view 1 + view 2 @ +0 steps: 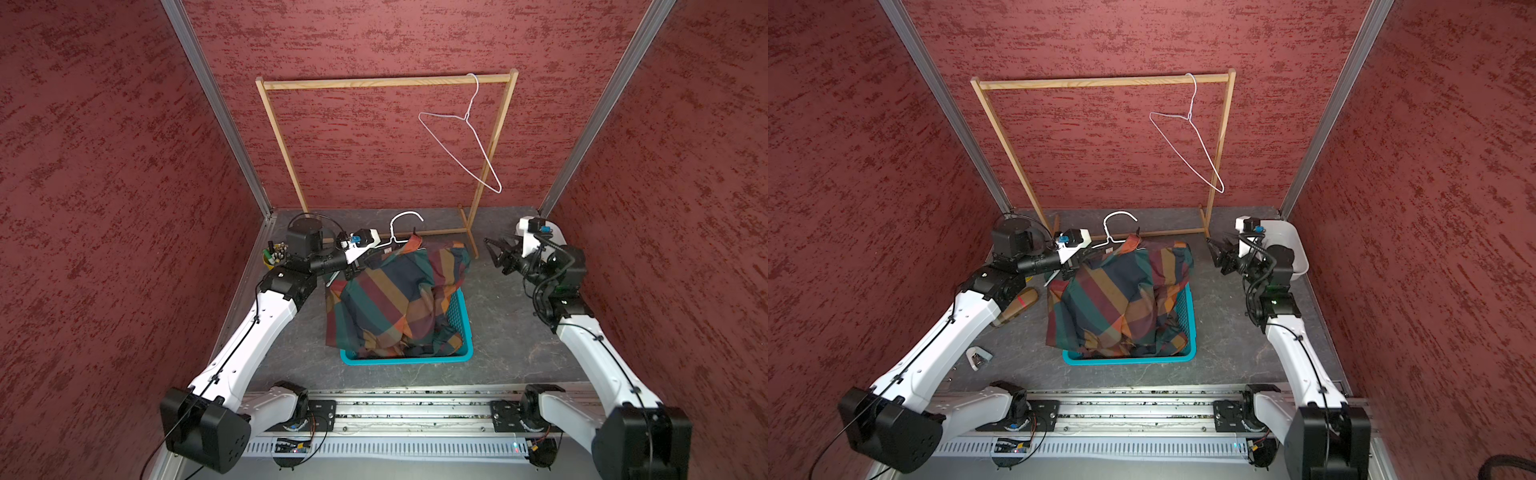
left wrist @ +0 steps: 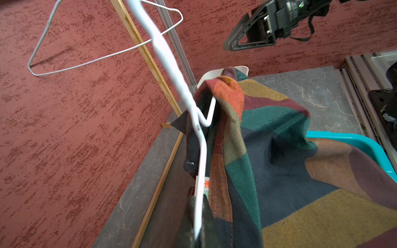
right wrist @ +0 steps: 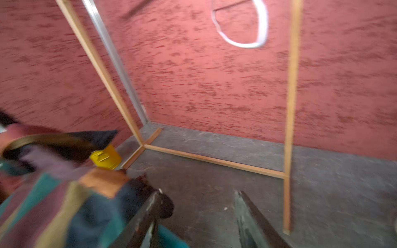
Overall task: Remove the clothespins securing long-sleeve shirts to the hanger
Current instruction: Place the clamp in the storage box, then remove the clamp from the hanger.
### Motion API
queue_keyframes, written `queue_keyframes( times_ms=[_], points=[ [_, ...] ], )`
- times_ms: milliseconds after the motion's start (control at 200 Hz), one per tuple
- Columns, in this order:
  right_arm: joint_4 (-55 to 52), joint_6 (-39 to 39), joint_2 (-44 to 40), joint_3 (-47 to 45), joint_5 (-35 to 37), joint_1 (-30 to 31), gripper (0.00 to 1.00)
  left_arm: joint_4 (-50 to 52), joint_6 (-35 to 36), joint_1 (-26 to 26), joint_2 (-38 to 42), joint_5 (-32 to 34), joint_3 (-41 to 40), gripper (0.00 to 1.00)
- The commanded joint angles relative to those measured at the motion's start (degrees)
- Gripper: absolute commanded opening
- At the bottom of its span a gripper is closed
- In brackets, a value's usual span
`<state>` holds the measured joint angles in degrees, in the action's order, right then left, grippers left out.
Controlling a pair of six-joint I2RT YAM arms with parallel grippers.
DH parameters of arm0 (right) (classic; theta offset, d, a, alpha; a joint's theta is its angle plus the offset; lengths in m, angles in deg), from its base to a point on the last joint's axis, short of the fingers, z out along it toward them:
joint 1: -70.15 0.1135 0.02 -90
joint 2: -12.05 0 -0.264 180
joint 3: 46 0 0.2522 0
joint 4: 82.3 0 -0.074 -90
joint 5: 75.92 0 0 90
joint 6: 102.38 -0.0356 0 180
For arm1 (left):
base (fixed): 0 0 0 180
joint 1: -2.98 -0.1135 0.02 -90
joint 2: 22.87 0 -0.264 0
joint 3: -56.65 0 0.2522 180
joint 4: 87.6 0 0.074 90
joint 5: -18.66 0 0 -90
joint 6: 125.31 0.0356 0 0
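Left end effector [image 2: 198,232] pinches the hanger [image 2: 171,70]; right end effector [image 3: 199,193] stands open, empty. The thin wire may twist in that grip, dumping the shirt [image 2: 268,137].

shirt [image 1: 399,291]: plaid blocks of dark green, navy, maroon, orange and mustard | shirt's hanger [image 1: 405,213]: white | bare hanger [image 1: 466,118]: white | basket [image 1: 407,357]: teal | rack [image 1: 374,83]: pale wood | walls [image 1: 104,208]: mottled red | tabletop [image 1: 507,316]: grey, marbled | cup [image 3: 106,158]: yellow | arms [image 1: 257,332]: white with black joints
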<state>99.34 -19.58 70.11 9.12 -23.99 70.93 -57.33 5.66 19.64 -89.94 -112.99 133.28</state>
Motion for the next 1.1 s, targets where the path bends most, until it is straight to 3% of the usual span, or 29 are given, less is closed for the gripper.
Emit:
queue_keyframes(
  times_ms=[0,105,215,356,847,1097],
  points=[
    [-6.7,8.4,-4.7,0.0,-8.3,4.9,0.6,0.7,0.7,-0.2,-0.7,-1.3,2.2,0.0],
    [-12.2,12.9,-6.4,2.4,-7.4,8.9,0.61,1.5,1.0,-0.2,-1.3,-1.0,2.7,0.0],
    [-19.7,18.8,-2.7,8.5,-6.7,14.0,0.62,2.1,1.0,-0.2,-2.1,-1.5,3.4,0.0],
    [-23.9,24.4,3.5,16.4,0.5,20.1,0.62,3.5,1.6,-0.2,-2.5,-1.6,4.2,0.0],
    [-41.2,38.9,24.3,40.4,-0.7,24.9,0.62,4.3,2.2,-0.3,-2.8,-2.9,5.0,0.0],
    [-44.8,40.8,29.9,43.5,0.3,27.1,0.62,4.3,2.4,-0.2,-2.6,-2.9,5.3,0.0]
  ],
)
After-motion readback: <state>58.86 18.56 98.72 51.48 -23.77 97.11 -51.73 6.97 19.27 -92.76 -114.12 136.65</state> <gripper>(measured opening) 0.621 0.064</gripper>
